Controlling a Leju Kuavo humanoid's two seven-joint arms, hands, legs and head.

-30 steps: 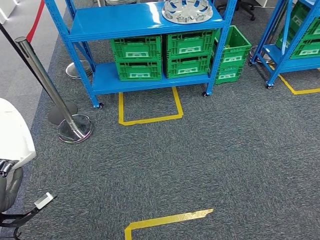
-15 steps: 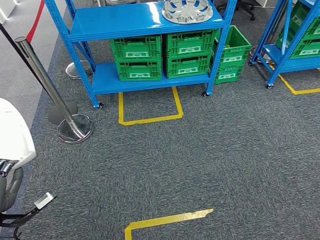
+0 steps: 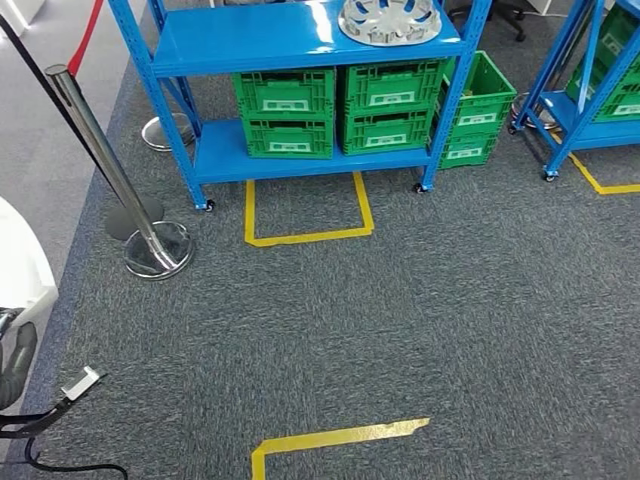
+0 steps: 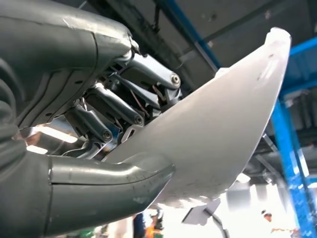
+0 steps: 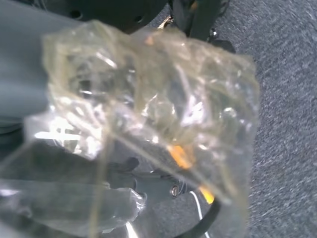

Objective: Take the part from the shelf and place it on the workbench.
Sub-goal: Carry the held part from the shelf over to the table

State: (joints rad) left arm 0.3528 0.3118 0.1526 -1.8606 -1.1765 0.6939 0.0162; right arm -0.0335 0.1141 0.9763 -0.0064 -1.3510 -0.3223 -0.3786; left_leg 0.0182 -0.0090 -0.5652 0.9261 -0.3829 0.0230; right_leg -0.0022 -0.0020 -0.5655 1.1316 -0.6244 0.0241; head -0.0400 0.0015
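Note:
My left hand (image 3: pixel 15 362) sits at the lower left edge of the head view and holds a large white curved part (image 3: pixel 24 275). In the left wrist view the grey thumb and dark fingers (image 4: pixel 112 106) clamp the smooth white part (image 4: pixel 220 129) between them. In the right wrist view a crinkled clear plastic bag (image 5: pixel 157 104) with small orange bits lies across my right hand (image 5: pixel 145 181), which appears to hold it; the fingers are mostly hidden.
A blue shelf (image 3: pixel 302 42) stands ahead with a silver wheel cover (image 3: pixel 390 20) on top and green crates (image 3: pixel 287 112) below. A chrome post (image 3: pixel 113 175) with a red rope stands at the left. Yellow tape marks (image 3: pixel 340 438) lie on grey carpet. A second blue shelf (image 3: pixel 581 100) is at the right.
The whole picture has shifted right and mostly slightly up, so the camera has moved. The white part stays in my left hand.

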